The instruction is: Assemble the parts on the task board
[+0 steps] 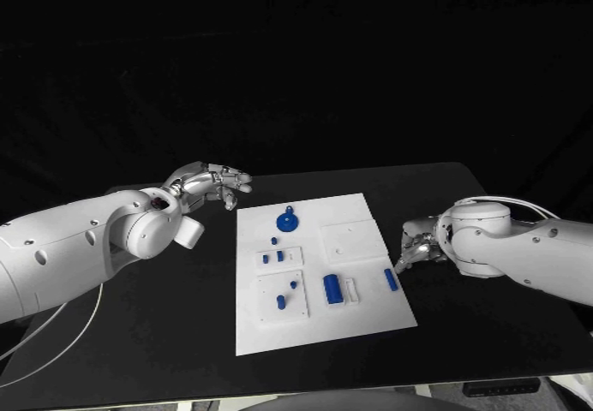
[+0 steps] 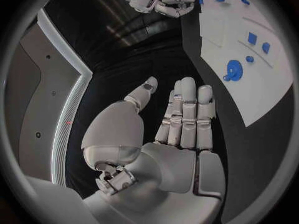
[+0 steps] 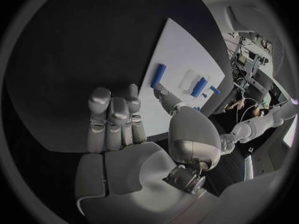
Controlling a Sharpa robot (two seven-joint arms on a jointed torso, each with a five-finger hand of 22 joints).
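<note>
I have both hands off the task board (image 1: 371, 330) and neither is carrying anything, so I judge this to be the reach stage, before any part is picked. My left hand (image 1: 212, 183) hovers over the black table (image 1: 148, 360) just off the board's far left corner; in its wrist view the fingers (image 2: 188, 115) lie straight and side by side, the thumb angled away, nothing between them. My right hand (image 1: 418, 246) sits just beside the board's right edge, fingers apart and empty in its own wrist view.

The closest part to that hand is the small blue bar (image 1: 391, 279) lying near the right edge of the board, almost at its fingertips. I would take that one next: it calls for a low pinch across its narrow sides. Left of it a larger blue block (image 1: 332, 288) lies on the board, and a round blue part (image 1: 287, 223) sits toward the far end.

From the head camera the right hand's fingers are visible just left of its own wrist. I cannot make out which recess each small piece belongs to, or whether any is already seated.
</note>
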